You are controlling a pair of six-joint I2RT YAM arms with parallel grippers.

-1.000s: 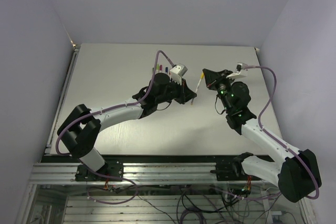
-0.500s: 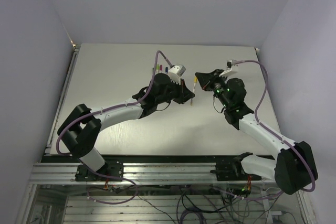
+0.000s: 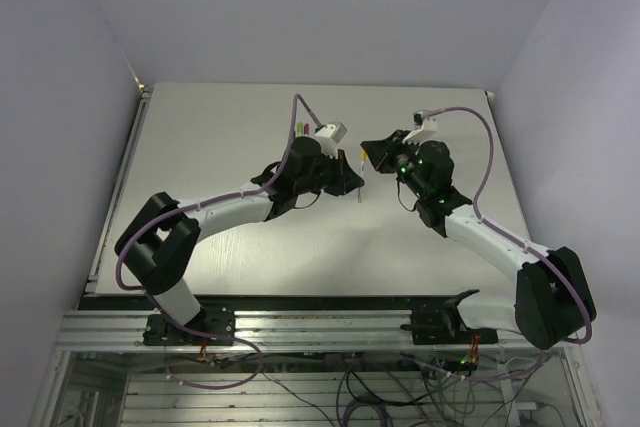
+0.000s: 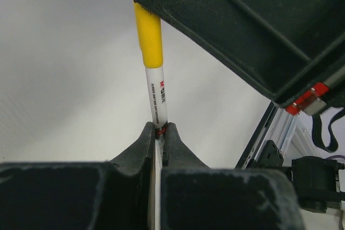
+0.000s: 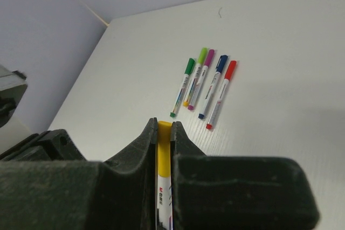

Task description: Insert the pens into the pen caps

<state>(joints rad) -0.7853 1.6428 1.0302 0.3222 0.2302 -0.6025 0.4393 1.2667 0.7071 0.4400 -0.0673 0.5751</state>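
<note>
1. Risk: the yellow cap (image 4: 149, 36) may be only partly seated. The seam where it meets the barrel shows, but seating depth cannot be told. If either grip lets go too soon, the cap could pop off or the pen could drop onto the table (image 5: 269, 52).
2. Risk: a push off-axis. The two arms meet nose to nose, so a slight angle error would bend the thin pen (image 4: 157, 92) or make it slide through the fingers.
3. Risk: the wrists sit very close together in the top view, so further pushing in could knock gripper against gripper.
4. The left gripper (image 4: 159, 129) is closed tight on the white barrel, low down near the red print band.
5. The right gripper (image 5: 163, 125) is clamped on the yellow cap, with the barrel running out below its fingers.
6. Location: the pen is held between the two grippers, off the table, over its middle and cap end towards the right arm.
7. Look: a slim white barrel with small print and a smooth, rounded yellow cap (slippery plastic, probably).
8. A row of other pens (image 5: 205, 87) lies side by side on the table beyond, with green, lime, purple, blue and red caps. They look capped already.
</note>
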